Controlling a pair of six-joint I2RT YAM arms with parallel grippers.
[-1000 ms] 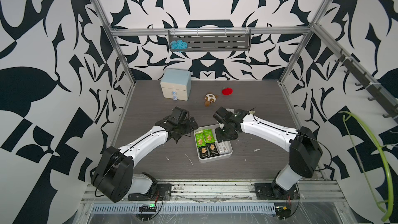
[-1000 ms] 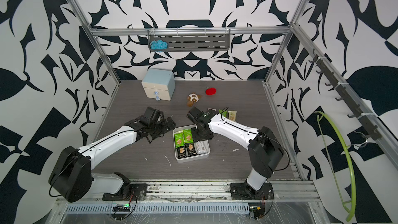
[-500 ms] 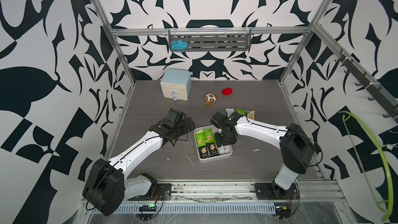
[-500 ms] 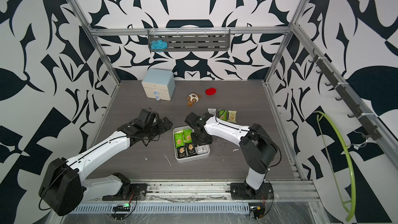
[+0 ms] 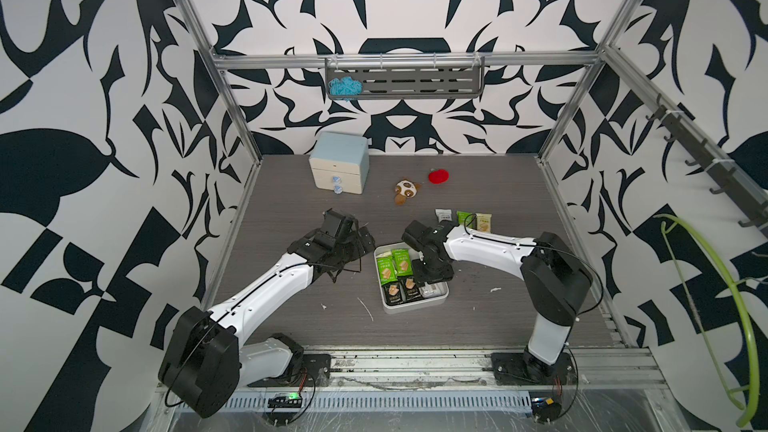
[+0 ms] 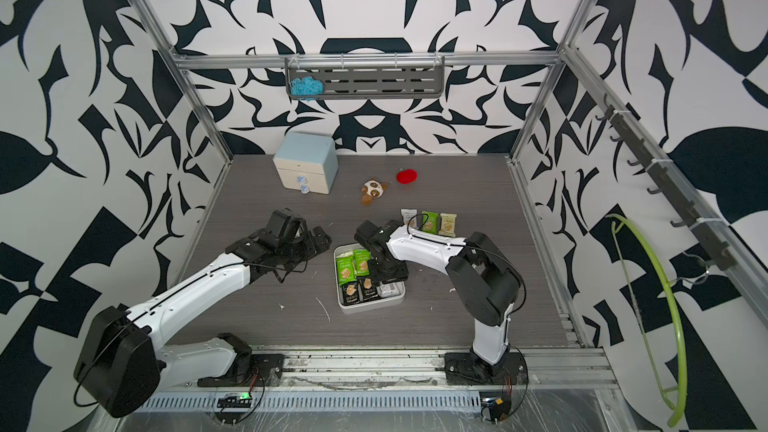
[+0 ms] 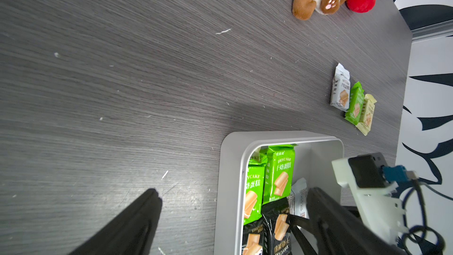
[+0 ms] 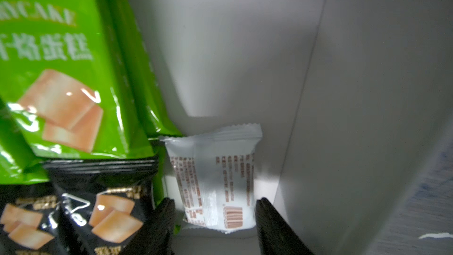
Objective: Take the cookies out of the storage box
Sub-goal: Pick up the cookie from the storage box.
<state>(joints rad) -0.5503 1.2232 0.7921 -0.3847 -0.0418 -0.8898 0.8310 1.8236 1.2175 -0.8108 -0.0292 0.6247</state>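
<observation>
Dropped from above the far rim a second ago, the right gripper [image 5: 432,284] now sits inside the storage box [image 5: 411,308] at frame centre. Left of centre, the left gripper [image 5: 366,241] is spread wide and empty just beside the box's upper left corner. Green and black cookies [image 5: 402,264] fill the box's left side, while in its right side the right gripper's parted fingers [image 8: 166,217] flank a white packet [image 8: 215,175] without clearly pinching it, and upper right of the box three loose packets [image 5: 463,220] lie in a row on the table [image 5: 282,201].
</observation>
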